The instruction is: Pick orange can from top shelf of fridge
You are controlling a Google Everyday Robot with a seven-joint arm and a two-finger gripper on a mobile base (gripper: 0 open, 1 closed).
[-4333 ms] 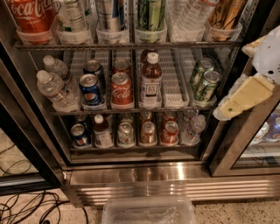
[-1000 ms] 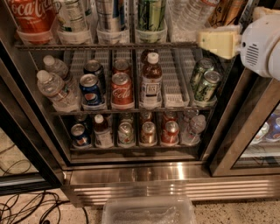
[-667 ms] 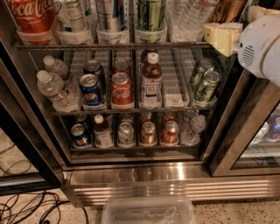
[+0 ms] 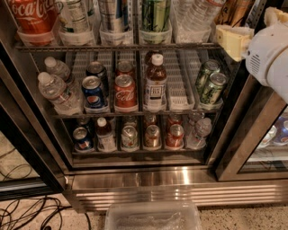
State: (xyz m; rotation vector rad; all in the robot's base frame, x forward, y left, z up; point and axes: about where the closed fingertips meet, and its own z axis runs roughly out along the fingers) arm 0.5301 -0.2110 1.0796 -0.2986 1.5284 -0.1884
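The orange can stands at the right end of the top shelf of the fridge. Only its orange-gold, brown-streaked lower body shows; its top is cut off by the frame edge. My gripper, cream-coloured on a white arm, reaches in from the right. It is level with the shelf's front rail, just below and in front of the orange can, and hides the can's base. A red Coca-Cola can stands at the shelf's left end.
A green-and-white can and water bottles stand left of the orange can. Lower racks hold cans and bottles. The fridge's right door frame is beside my arm. A clear plastic bin and cables lie on the floor.
My gripper has risen from beside the middle rack to the top shelf's right end. In the last second it has shifted slightly to the right.
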